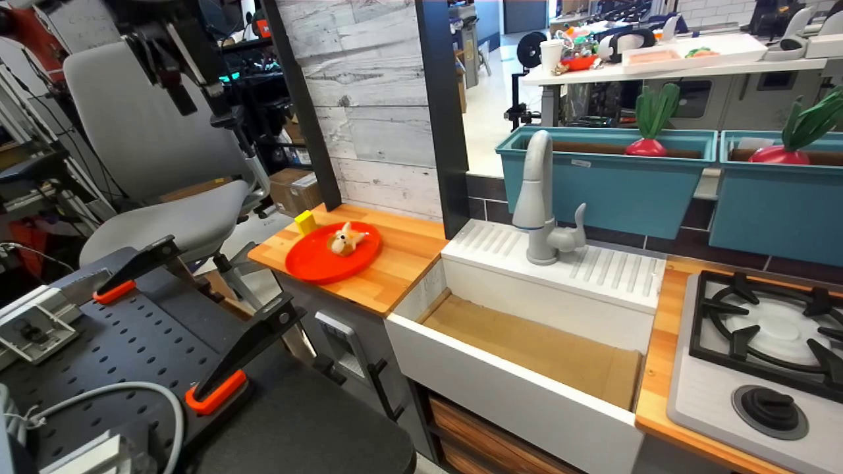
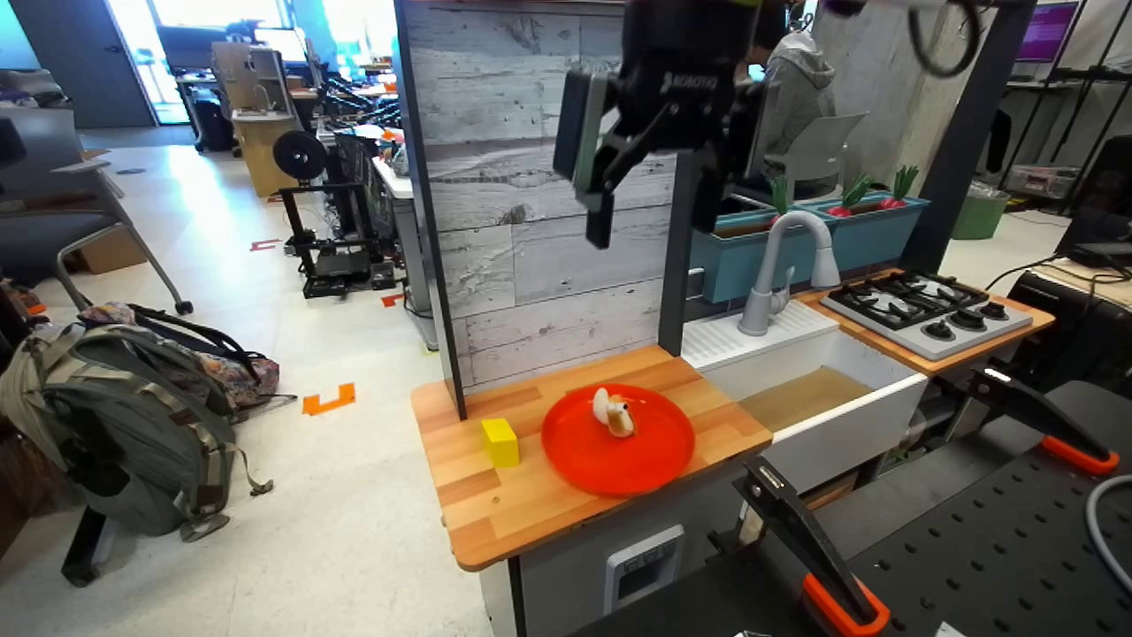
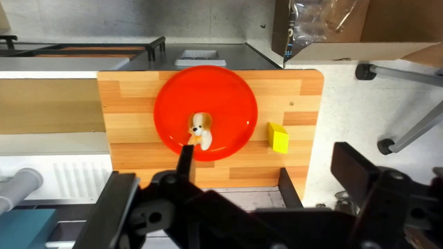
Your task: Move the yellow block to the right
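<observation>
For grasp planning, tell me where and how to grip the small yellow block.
Probably best from straight above: pinch the small yellow block by the opposite pair of flat sides excluding the one facing the round red plate. The block's top is uncovered, while only a narrow gap separates block and plate.

This is a robotics lab with a mock kitchen [image 2: 699,495]: faucet [image 1: 532,204], stove [image 1: 770,329], and a sink [image 1: 520,405] with cardboard [image 1: 533,345] inside. A perforated board [image 1: 158,342] with clamps [image 1: 244,345] stands close by; a pincer [image 2: 654,212] lettered ROBOTIQ, a 3D printer [image 2: 340,265] and monitors [image 2: 1042,34] share the room.
</observation>
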Motion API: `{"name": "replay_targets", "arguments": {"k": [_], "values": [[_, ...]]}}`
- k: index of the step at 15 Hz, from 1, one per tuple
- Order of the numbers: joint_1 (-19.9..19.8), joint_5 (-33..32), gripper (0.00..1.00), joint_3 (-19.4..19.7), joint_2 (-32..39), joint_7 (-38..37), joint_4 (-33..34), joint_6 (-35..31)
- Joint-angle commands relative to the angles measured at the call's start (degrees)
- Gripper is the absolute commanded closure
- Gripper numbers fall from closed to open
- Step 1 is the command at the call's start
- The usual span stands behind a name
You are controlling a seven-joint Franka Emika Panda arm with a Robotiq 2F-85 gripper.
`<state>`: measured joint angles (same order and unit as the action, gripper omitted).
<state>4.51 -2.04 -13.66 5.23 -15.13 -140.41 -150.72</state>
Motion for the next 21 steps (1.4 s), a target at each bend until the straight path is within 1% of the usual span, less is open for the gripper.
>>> {"name": "replay_targets", "arguments": {"k": [1, 2, 5, 11, 15, 21], "values": [[3.0, 0.9, 0.0, 2.7, 14.2, -1.0, 8.0, -8.7], [3.6, 1.5, 0.0, 3.2, 18.2, -0.8, 10.5, -11.0], [5.7, 3.3, 0.0, 5.5, 28.5, -1.3, 19.0, -13.1], [8.5, 6.5, 0.0, 6.9, 43.4, -1.5, 34.6, -11.9], [10.9, 6.7, 0.0, 7.9, 50.5, -2.7, 42.5, -10.1], [12.8, 6.7, 0.0, 8.6, 56.5, -4.1, 49.6, -6.9]]}}
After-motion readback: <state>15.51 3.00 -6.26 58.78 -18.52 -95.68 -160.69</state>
